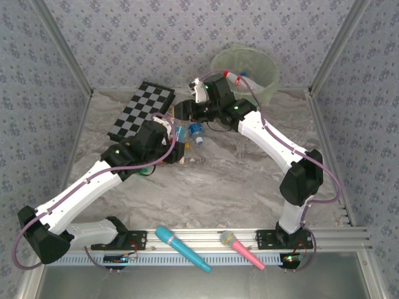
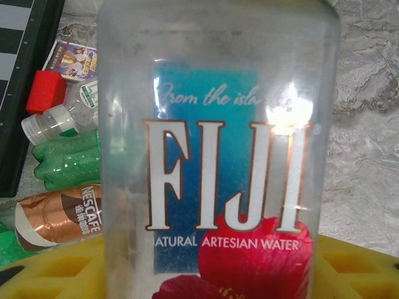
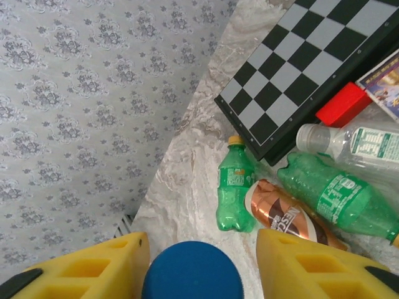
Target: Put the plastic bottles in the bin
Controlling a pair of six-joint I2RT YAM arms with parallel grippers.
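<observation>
When I checked the feeds, I counted two mics on the near rail, a cyan mic (image 1: 182, 248) and a pink mic (image 1: 240, 248), plus one checkerboard (image 1: 141, 112), one red block (image 3: 343, 103) and one card (image 3: 383, 84). Loose bottles lying by the board came to five: a small green bottle (image 3: 235, 190), a bigger green bottle (image 3: 336, 196), a brown Nescafe bottle (image 3: 283, 218) between them, a clear bottle (image 3: 352, 143) near the block, and a blue-labelled bottle. The bin (image 1: 250, 52) stood at the far edge of the table, and a red-capped bottle (image 1: 235, 76) lay inside it; I could not make out anything more in there. The left gripper (image 2: 206, 277) was clamped, partly open, on a Fiji bottle (image 2: 218, 93) that sat between its yellow pads. The right gripper (image 3: 201, 244) had its jaws apart around a blue cap (image 3: 192, 274), with a gap on each side; I could not tell whether it gripped the bottle under that cap. From above I got the bin and the mics. The left wrist camera gave me the Fiji label print, and the right wrist camera gave me the wall and the small green bottle's orange cap.
</observation>
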